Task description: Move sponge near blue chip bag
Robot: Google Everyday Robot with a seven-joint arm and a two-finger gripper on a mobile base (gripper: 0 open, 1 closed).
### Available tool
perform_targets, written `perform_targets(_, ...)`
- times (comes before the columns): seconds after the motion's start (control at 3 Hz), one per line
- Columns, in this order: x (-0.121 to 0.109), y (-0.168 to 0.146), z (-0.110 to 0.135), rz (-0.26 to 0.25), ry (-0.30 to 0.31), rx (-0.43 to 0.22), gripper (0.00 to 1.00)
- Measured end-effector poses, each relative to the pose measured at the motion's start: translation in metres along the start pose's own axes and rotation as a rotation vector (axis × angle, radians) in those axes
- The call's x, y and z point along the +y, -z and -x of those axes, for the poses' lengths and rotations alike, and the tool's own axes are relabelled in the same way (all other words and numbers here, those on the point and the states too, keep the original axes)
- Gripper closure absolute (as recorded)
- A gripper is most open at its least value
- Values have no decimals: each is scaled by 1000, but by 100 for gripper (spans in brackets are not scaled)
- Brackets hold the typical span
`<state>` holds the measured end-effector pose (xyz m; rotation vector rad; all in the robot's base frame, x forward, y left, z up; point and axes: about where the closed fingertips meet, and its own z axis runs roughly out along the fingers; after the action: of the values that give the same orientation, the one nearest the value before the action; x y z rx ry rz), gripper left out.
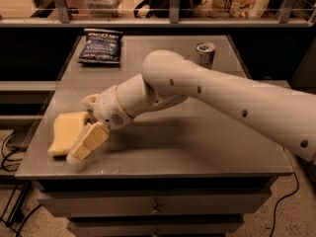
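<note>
Currently gripper (pixel 81 129) is down at the table's (pixel 197 147) front-left corner, jaws spread wide, not closed on anything. Sponge (pixel 64 132) lies flat there, to the left of the wrist. Its right end sits in the gap between the two fingers, one finger behind it and one in front. Can't tell if either pad touches the foam.

Sponge long axis runs roughly front-to-back, skewed slightly right at the far end. Fingers straddle it across the ends, not the short way, so the grip looks marginal to me.

Sponge: pale yellow foam block, thick, wavy sides, undeformed.

Bag (pixel 101 46) is at back-left, well apart, almost straight behind the sponge. Can (pixel 205 53) is back-right, off that line.
</note>
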<state>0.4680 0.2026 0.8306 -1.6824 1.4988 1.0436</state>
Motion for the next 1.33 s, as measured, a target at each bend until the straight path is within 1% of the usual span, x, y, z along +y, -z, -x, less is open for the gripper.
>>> perform_targets(0.33, 1, -5, -1, 6, -14, 0, 18)
perform_targets(0.67, 1, -4, -1, -5, -29, 5, 41)
perform_targets(1.0, 0, 1, 1, -20, -34, -3, 65)
perform_targets(1.33, -8, 22, 13, -50, -14, -54, 88)
